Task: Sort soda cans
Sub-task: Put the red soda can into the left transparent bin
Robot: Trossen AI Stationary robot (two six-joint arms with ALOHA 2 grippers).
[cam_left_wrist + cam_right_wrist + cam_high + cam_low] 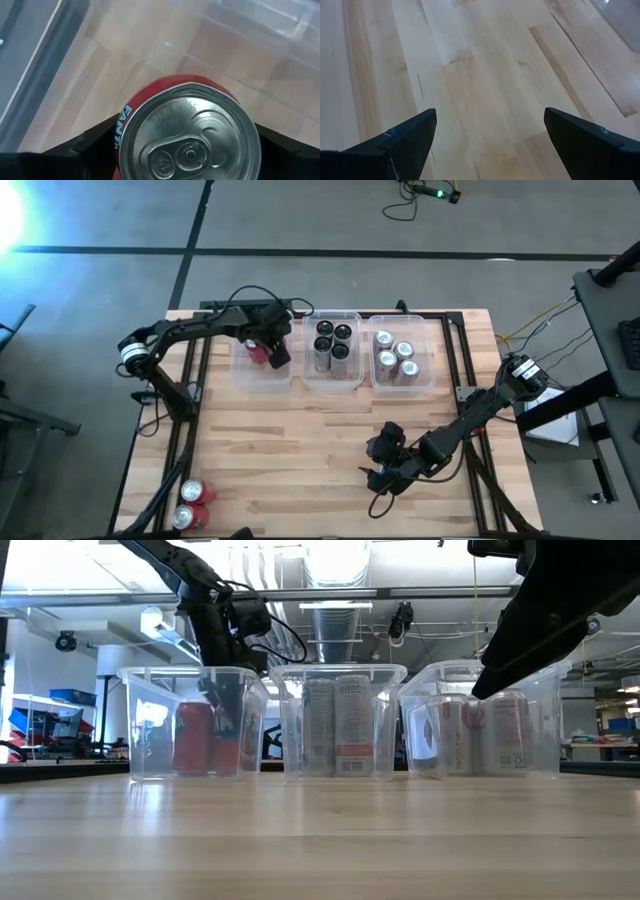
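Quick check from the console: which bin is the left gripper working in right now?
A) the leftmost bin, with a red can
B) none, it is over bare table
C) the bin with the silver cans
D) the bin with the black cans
A: the high view shows the left gripper inside the leftmost bin, jaws around a red can.

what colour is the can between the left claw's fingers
Red, with a silver top; the can shows best in the left wrist view.

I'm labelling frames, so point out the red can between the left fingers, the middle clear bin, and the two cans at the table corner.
Red metal can (187,132): left wrist view, silver top.
Middle clear plastic bin (357,347): high view, right wall.
Two red cans (192,504): high view, between them.
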